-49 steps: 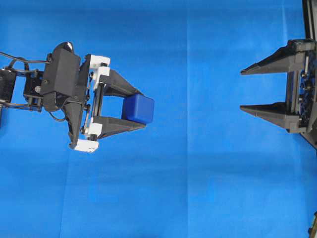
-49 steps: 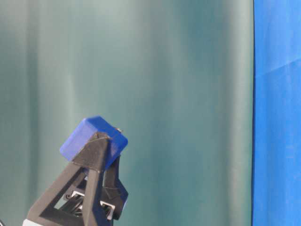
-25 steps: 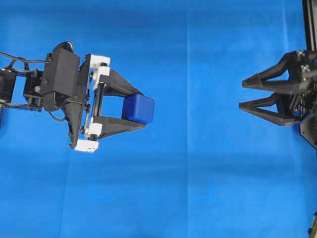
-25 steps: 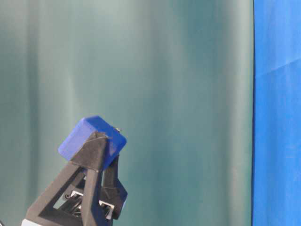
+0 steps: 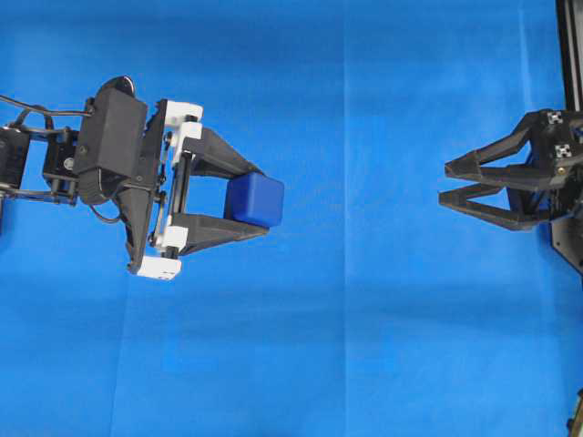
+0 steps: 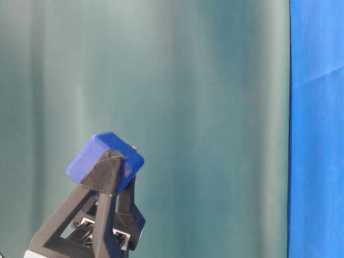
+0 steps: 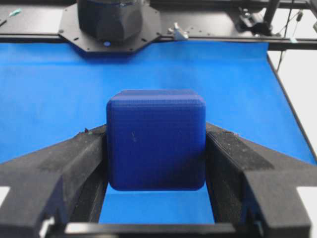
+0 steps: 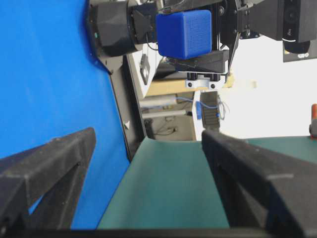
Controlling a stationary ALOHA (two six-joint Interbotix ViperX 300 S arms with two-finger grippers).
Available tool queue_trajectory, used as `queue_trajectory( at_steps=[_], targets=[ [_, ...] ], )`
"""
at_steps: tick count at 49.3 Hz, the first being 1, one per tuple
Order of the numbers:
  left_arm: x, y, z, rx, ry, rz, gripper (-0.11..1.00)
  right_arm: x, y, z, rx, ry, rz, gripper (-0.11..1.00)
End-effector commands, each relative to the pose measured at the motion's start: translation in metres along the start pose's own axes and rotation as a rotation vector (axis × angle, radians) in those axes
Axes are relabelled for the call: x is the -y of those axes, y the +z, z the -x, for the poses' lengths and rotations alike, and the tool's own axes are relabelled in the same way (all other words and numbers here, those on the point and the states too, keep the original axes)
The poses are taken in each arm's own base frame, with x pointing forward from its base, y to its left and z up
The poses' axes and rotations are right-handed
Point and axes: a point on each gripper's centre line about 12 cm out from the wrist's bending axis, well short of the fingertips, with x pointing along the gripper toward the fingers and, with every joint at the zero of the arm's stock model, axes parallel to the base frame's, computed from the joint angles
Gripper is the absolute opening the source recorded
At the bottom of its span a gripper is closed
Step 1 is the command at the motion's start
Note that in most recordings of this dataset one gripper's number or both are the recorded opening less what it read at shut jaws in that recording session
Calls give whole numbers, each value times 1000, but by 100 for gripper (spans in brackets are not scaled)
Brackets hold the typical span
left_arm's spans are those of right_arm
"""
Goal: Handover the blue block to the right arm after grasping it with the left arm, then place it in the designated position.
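Observation:
The blue block (image 5: 255, 200) is a small dark-blue cube held off the cloth between the two black fingers of the left arm's gripper (image 5: 262, 202), which has white brackets and points right. In the left wrist view the block (image 7: 156, 146) fills the gap, with both pads of the left gripper (image 7: 156, 148) pressed on its sides. The table-level view shows the block (image 6: 102, 156) raised on the fingertips (image 6: 110, 164). The right arm's gripper (image 5: 444, 183) is far to the right, pointing left, open and holding nothing. From the right gripper (image 8: 147, 136) the block (image 8: 184, 33) shows at a distance.
Bright blue cloth (image 5: 364, 346) covers the whole work surface. A black frame rail (image 5: 569, 45) runs along the right edge. A green backdrop (image 6: 188, 107) hangs behind the raised block. A wide stretch of cloth lies between the two grippers.
The right gripper has rolled about its wrist, so its fingers now look closer together from overhead. The left gripper and the block have stayed put.

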Motion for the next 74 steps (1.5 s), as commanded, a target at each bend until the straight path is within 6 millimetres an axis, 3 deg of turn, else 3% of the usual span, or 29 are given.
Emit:
queue_trajectory(
  at_steps=[1,65,74],
  targets=[
    [1,13,4,44,-3,0,49,10,5,-2,16,-22,3,94],
    [0,13,4,45,-1,0,49,11,5,-3,16,-21,-1,94],
    [0,13,4,45,-1,2,49,16,6,-15,10,-5,-3,94]
  ],
)
